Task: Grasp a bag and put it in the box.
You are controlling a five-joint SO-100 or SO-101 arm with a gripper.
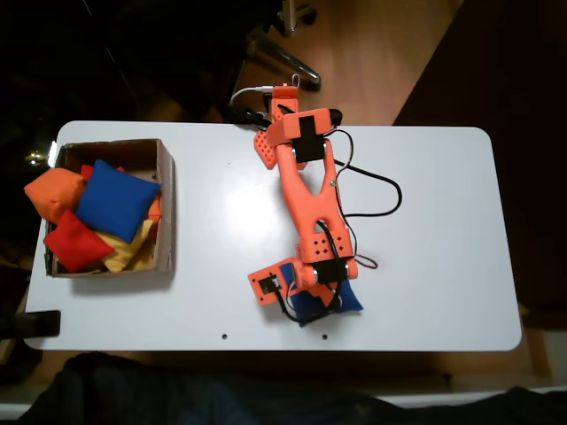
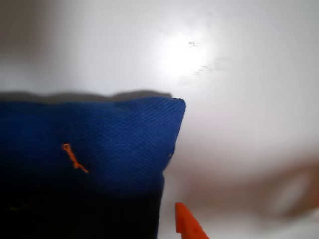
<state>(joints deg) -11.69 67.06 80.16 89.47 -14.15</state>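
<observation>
One royal-blue square fabric beanbag (image 1: 341,301) lies on the white surface (image 1: 425,221) under our orange claw (image 1: 312,288), whose spread we cannot tell; we should straddle its middle before pinching.

**Bright desk, dark surroundings**

In the fixed view we see the white desk (image 1: 425,230) lit evenly from above, while the room around it falls nearly black. In the wrist view a glare spot burns the desk, and the right side blurs softly.

The orange arm (image 1: 308,199) is reaching toward six o'clock in the fixed view. Its gripper (image 1: 312,297) is pointing down, jaws parted.
</observation>
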